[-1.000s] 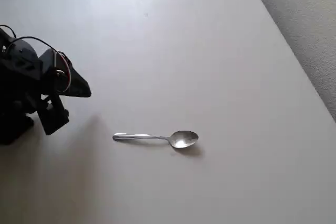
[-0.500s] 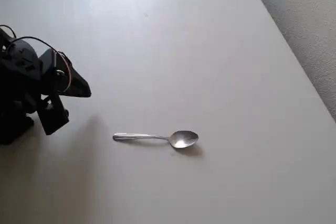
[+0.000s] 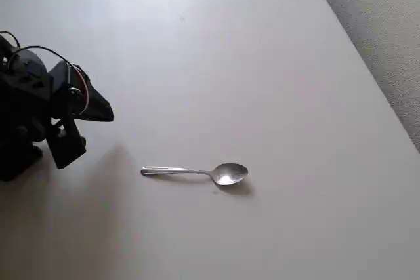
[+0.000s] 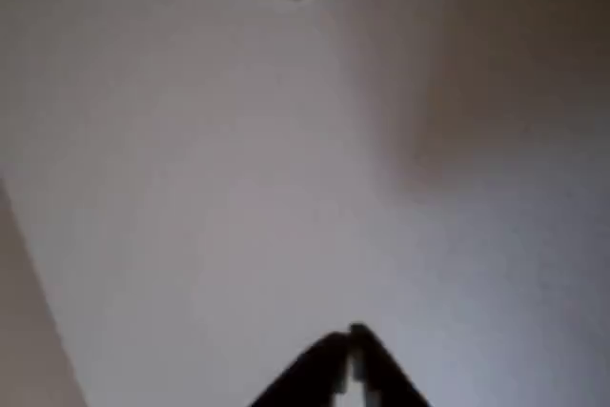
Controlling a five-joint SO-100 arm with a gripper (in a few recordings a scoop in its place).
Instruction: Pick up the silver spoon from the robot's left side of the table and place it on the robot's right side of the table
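Across the last second no change is visible: in the overhead view the spoon point(image 3: 197, 172) lies flat on the counter point(image 3: 262, 63) in the same spot, handle toward picture left, bowl toward picture right, and the arm holds its folded pose at the left edge. The tool point(image 4: 348, 355) is narrow, tips together, gripping nothing, well apart from the spoon. This arrangement fits either a spoon awaiting pickup or one already set down.
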